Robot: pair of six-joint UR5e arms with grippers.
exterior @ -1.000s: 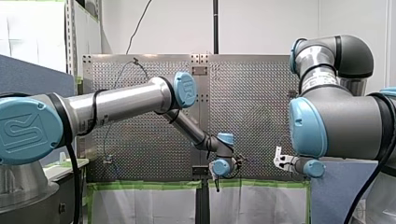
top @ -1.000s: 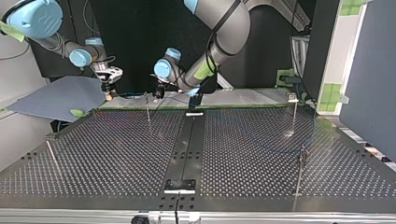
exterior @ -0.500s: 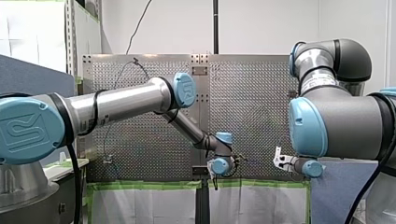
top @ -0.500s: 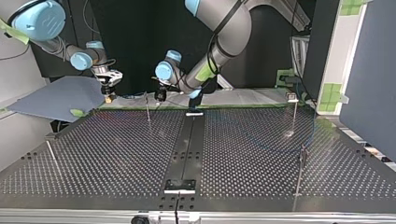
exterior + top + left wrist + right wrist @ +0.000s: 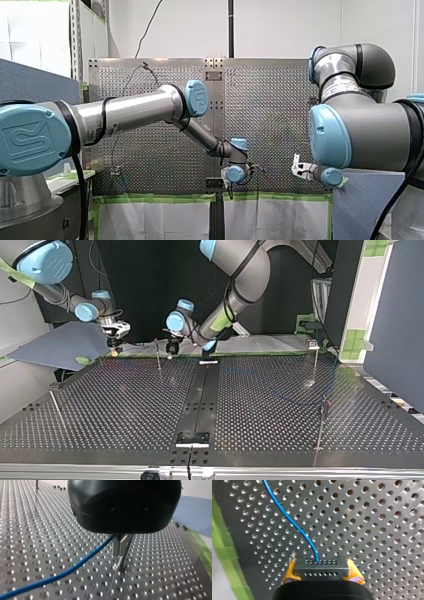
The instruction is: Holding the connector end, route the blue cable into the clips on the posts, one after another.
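- Connector (image 5: 321,567), a grey block with rows of holes, is clamped between the yellow pads (image 5: 354,573) of my right gripper (image 5: 322,572)
- Blue cable (image 5: 294,522) leaves the connector's far face and curves away just over the table (image 5: 374,517); green tape (image 5: 224,555) runs along the table's edge nearby
- My left gripper (image 5: 122,553) has its metal fingers (image 5: 116,545) drawn together into a narrow V, tips meeting just above the table
- Cable enters at the root of those fingers, pinched there, and trails off to one side, low over the holes
- At the top view's left, my right gripper hangs over the table's far edge, beside a blue sheet (image 5: 60,342)
- My left gripper is near the middle of that far edge, just beside a thin post (image 5: 158,357)
- That post stands between the two grippers, nearer the left one
- Three more posts (image 5: 316,362) stand on the table: one at the top view's left, two at its right; their clips are too small to tell
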